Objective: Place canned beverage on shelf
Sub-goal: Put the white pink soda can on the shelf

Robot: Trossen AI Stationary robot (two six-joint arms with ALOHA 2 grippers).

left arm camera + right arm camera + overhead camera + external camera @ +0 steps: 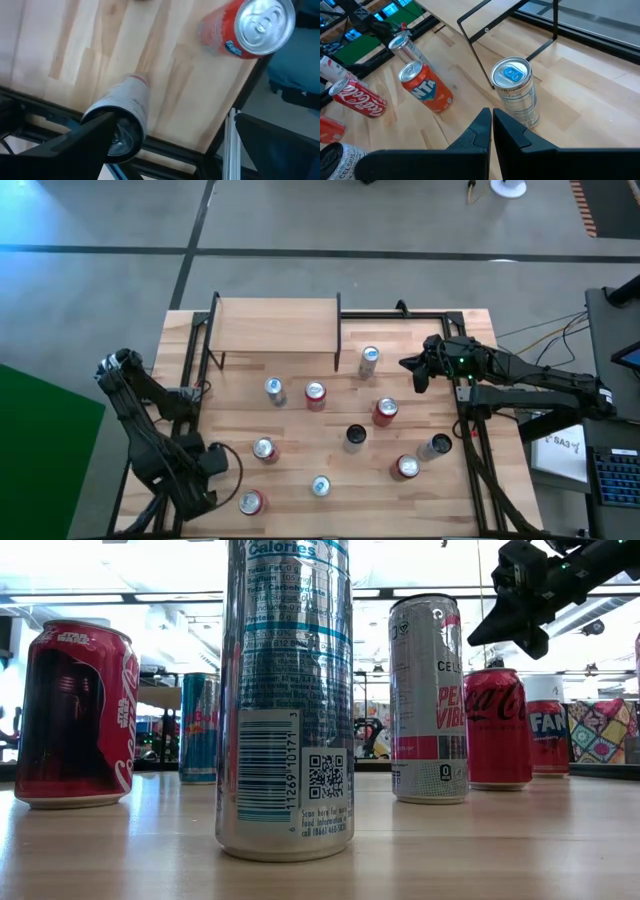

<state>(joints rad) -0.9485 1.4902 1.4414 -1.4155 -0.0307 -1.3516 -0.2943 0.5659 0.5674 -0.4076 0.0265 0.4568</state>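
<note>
Red cans (315,395), silver-blue can (516,91), light-wood shelf (275,325).

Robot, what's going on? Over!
Right end effector shut, empty, beside silver can. Left end effector open, moving at near edge. Shelf bare. Nothing in the way.

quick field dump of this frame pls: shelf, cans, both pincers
shelf: light wood board on black uprights, far side of table, nothing on it
cans on table: ten seen from above, all off the shelf
nearest can to shelf: silver can with blue tab, upright, beside the shelf's right upright
left pincer: open, near-left corner, holding nothing; red can beside it
right pincer: shut, empty, hovering just short of the silver can
task state: no can on shelf yet
</note>
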